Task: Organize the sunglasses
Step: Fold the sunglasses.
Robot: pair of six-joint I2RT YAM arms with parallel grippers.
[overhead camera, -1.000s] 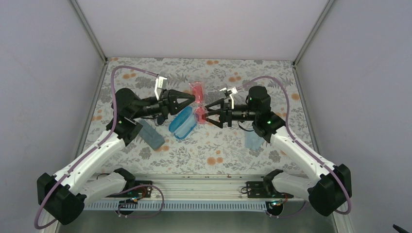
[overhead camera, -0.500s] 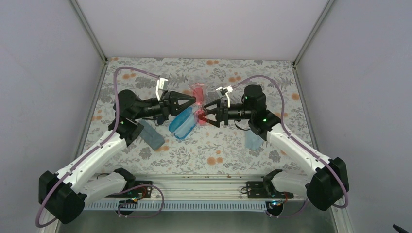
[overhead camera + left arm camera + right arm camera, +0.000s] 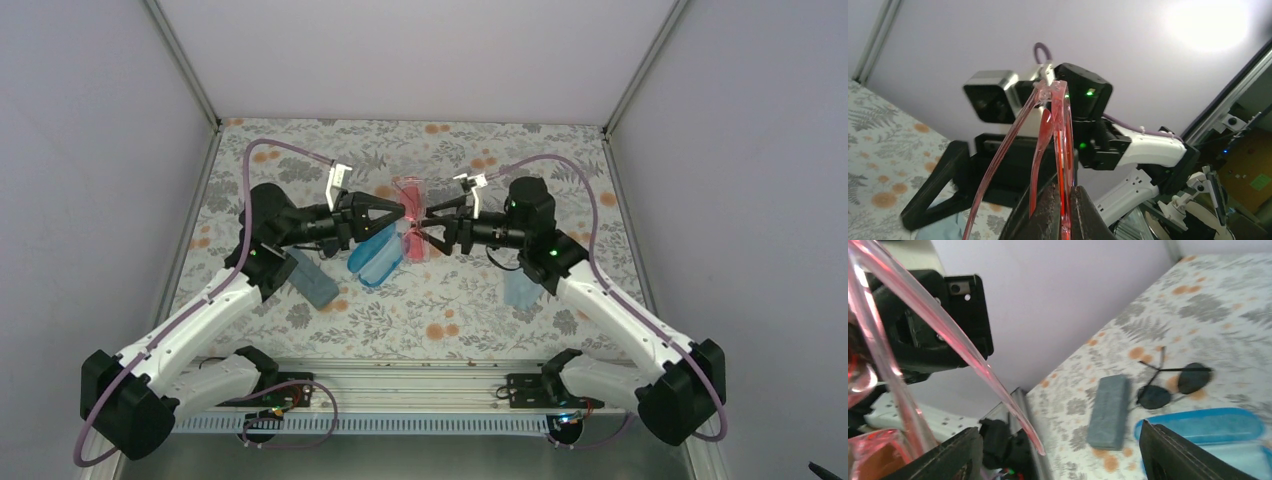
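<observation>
The floral counter [image 3: 560, 160] fills the middle of the overhead view. The left arm [image 3: 200, 315] and right arm [image 3: 610, 310] reach in from the lower corners and meet nose to nose at its centre, so the broadest hazard is the two wrists knocking together if either pushes further inward. Just below and left of that meeting point lies the open blue case [image 3: 372, 258], with the grey case [image 3: 313, 280] further left beside the left arm and the light blue cloth [image 3: 520, 290] at lower right by the right arm. A low sweep by either arm could shove any of these. The pink-red sunglasses [image 3: 409, 190] are held above the counter at the centre of the frame. The left jaws are pinched closed on the pink frame, seen at the bottom middle of the left wrist view, while the right jaws stand wide apart with one pink temple running between them, gripping nothing. A temple fold or handover looks likely. If the right jaws close off-line or pull sideways, the thin plastic could twist, slip from the left pinch and drop, or a hinge could strain. The black sunglasses [image 3: 1173, 386] lie on the counter beside the grey case, right of centre in the right wrist view, where a falling pair might strike them.
</observation>
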